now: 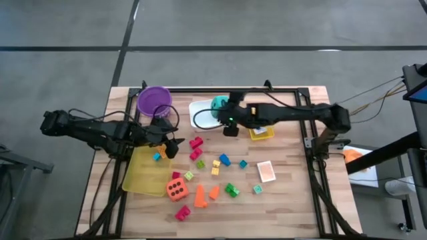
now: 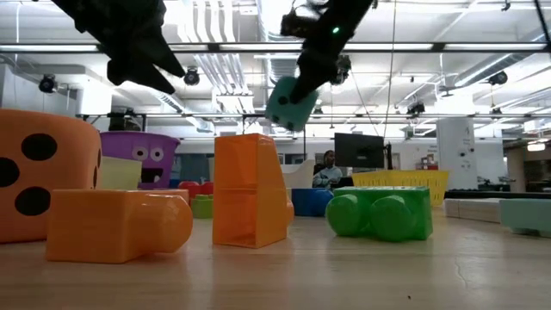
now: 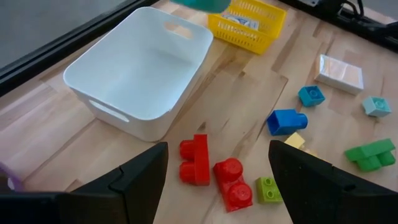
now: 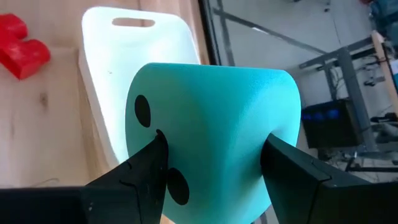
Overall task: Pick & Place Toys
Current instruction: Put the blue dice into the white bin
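A wooden bench (image 1: 287, 200) framed by dark rails carries a scatter of toys; a purple bowl (image 1: 154, 100) sits at its far edge, a white tray (image 1: 200, 113) just beside it, a small yellow basket (image 1: 261, 133) near that; a flat yellow tray (image 1: 143, 173) lies toward the left, an orange die (image 1: 177, 189) touching its corner; red blocks (image 1: 195, 148), blue, green and orange pieces and a card (image 1: 266, 171) spread across the middle.
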You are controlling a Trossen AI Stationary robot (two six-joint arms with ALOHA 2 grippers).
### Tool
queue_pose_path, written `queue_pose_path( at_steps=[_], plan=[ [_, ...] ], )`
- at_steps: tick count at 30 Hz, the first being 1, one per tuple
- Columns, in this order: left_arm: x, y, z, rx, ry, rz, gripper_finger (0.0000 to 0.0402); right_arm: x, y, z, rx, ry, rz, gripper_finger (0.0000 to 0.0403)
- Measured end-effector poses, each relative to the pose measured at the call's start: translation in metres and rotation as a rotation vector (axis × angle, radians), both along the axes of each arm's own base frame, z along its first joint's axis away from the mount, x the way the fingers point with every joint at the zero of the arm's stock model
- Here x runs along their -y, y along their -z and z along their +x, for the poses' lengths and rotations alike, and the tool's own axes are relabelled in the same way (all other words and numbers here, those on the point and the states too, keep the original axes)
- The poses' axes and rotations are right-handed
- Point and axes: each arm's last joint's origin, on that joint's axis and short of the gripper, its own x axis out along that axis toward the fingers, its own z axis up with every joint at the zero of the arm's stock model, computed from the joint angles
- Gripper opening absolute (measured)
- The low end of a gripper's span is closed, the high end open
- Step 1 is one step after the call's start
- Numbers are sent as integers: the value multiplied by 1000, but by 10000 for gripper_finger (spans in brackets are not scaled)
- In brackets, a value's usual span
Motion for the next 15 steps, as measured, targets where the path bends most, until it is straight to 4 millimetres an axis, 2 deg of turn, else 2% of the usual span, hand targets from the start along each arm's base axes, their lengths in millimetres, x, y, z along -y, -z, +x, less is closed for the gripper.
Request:
queue_pose_path(
  at_steps=[7,15],
  plan=[
    [-1,1,-9,-33,-29,-25,283,19,10,32,-102,-69,-9,207],
    [-2,0,-13,-30,-38,-25,283,36,41,53,-266,-107,-27,203]
  ],
)
